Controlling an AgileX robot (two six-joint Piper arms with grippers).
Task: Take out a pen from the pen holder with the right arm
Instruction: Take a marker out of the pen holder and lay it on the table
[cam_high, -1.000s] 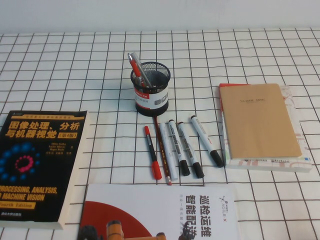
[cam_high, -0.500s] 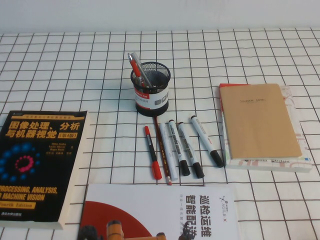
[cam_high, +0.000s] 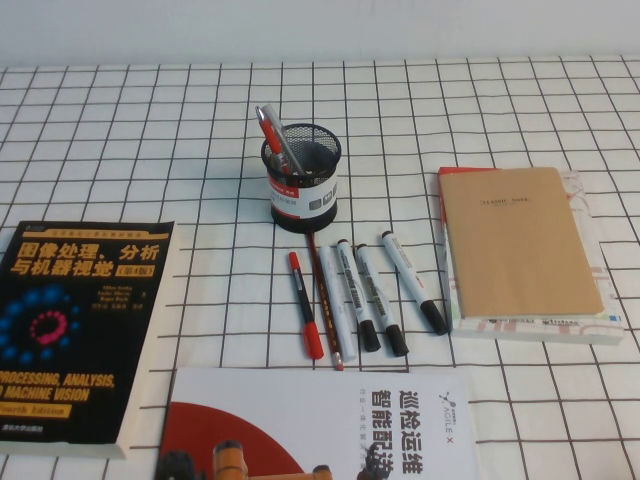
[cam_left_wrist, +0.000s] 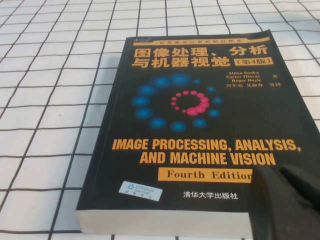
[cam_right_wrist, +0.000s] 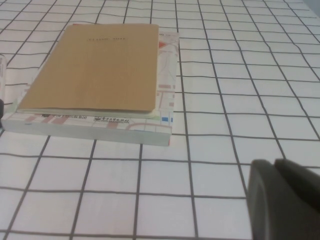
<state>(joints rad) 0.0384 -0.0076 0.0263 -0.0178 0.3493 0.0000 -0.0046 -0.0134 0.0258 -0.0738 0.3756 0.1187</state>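
Mesh pen holder (cam_high: 303, 190) stands mid-counter, toward the far edge, w/ a red pen (cam_high: 271, 133) leaning in it, untouched. Right claw (cam_right_wrist: 278, 169) is pressed together, low over bare counter toward the near-right corner, nr the tan notebook (cam_right_wrist: 97, 65). Left claw (cam_left_wrist: 280, 175) hangs over the black book (cam_left_wrist: 190, 125) at near-left; spread or not, can't tell.

Black textbook (cam_high: 75, 330) lay at tabletop (cam_high: 150, 150) left. Brown notebook (cam_high: 520, 240) sat atop a book (cam_high: 540, 328) at right. Booklet (cam_high: 330, 425) lay at near edge.
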